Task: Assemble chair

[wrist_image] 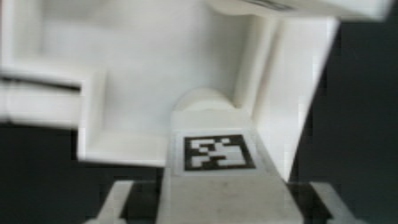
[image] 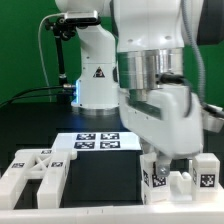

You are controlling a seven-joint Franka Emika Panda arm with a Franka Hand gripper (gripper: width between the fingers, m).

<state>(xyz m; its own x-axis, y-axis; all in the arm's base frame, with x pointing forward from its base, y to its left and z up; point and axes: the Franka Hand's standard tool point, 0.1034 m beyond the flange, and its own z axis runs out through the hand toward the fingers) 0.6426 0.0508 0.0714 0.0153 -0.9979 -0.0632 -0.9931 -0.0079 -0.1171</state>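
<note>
At the exterior view's lower right, the gripper (image: pixel 170 166) straddles a chunky matte-white tagged chair block (wrist_image: pixel 217 135). I cannot tell whether its jaws pinch the block.

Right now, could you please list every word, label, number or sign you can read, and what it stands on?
No readable words or numbers.
Triangle sign on the arm's white base: symbol too small to read.
Square tags on the marker board, chair parts: patterns only.

- Black table (image: pixel 30 125) carries everything.
- The marker board (image: pixel 98 141) lies flat mid-table.
- White chair frame piece (image: pixel 30 172) rests at the exterior view's left.
- Tagged chair blocks (image: pixel 205 172) stand at its right.
</note>
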